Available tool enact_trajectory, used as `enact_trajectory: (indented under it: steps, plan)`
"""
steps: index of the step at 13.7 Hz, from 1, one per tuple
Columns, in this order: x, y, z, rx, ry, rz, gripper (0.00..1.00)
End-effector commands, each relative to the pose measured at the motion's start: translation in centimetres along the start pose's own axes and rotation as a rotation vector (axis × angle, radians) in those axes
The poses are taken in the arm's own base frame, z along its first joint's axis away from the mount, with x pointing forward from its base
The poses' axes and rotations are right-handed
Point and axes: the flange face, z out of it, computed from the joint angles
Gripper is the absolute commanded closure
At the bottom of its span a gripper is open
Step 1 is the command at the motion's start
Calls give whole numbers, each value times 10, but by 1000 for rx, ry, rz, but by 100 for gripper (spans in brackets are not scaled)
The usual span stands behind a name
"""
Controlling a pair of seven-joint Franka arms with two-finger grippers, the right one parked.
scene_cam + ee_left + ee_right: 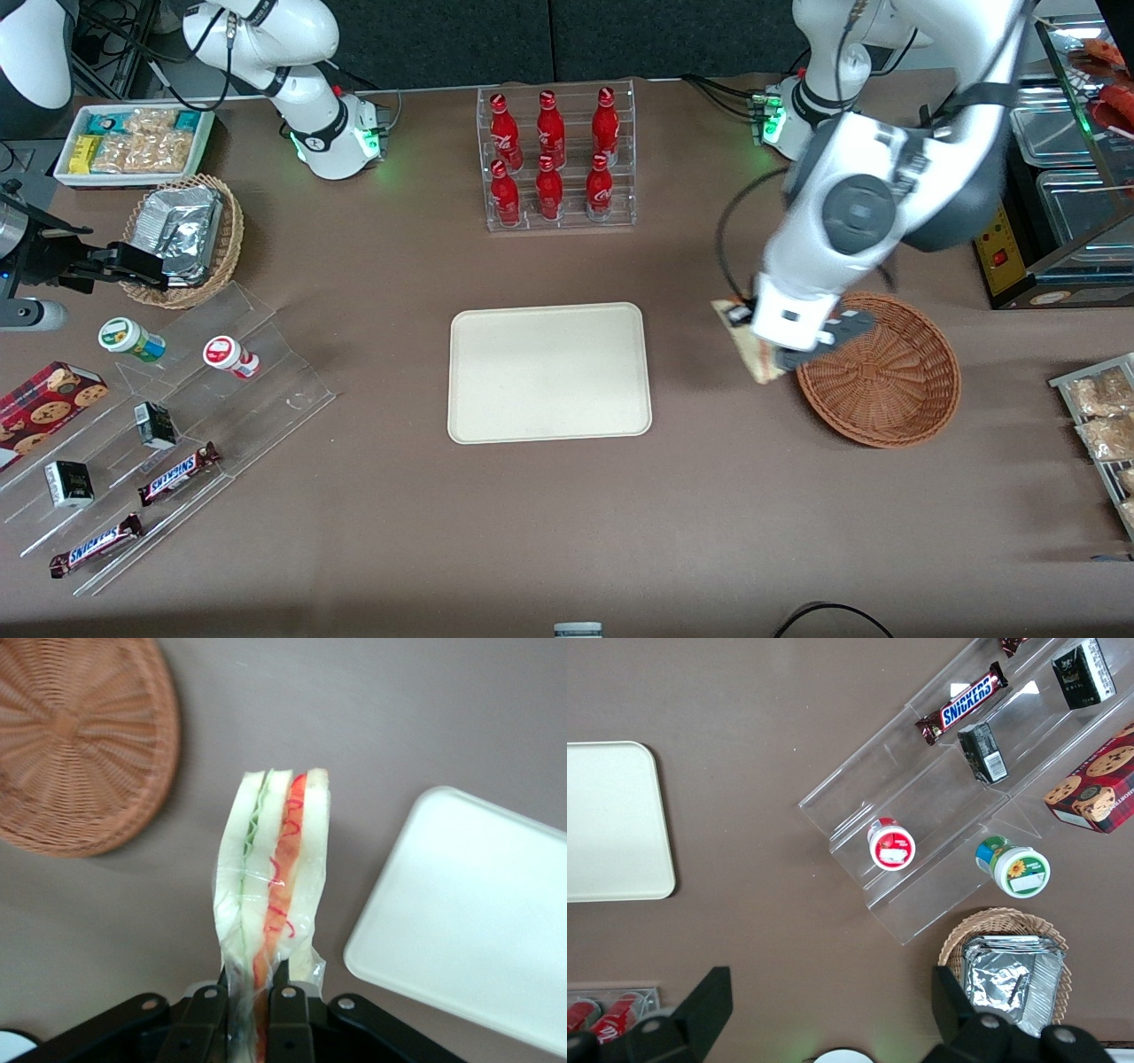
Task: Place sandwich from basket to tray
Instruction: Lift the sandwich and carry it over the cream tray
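Observation:
My left gripper [769,353] hangs above the table between the basket and the tray, shut on the wrapped sandwich [273,870]. The sandwich is a pale wedge in clear film with green and red-orange filling lines; in the front view its wedge [749,347] sticks out from under the gripper beside the basket's rim. The reddish-brown wicker basket [890,377] holds nothing that I can see, and its woven rim [89,771] also shows in the left wrist view. The cream tray [549,372] lies flat mid-table with nothing on it, and a corner of the tray [469,921] shows in the wrist view.
A clear rack of red bottles [556,158] stands farther from the front camera than the tray. Toward the parked arm's end lie a tan basket with foil packets [184,237], a white snack tray [133,142] and acrylic steps with snacks [168,461]. Metal trays [1067,168] stand at the working arm's end.

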Motion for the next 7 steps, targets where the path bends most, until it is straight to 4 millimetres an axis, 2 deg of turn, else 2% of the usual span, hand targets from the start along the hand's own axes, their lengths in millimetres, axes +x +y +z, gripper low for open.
enact_trajectory:
  steps: [1,2,4,7]
  plan:
    - [-37,63,8,0,2,107,100]
    - [-50,85,17,-3,3,144,98]
    - [-62,126,34,-29,8,180,98]
    - [-84,176,77,-56,-14,217,97]
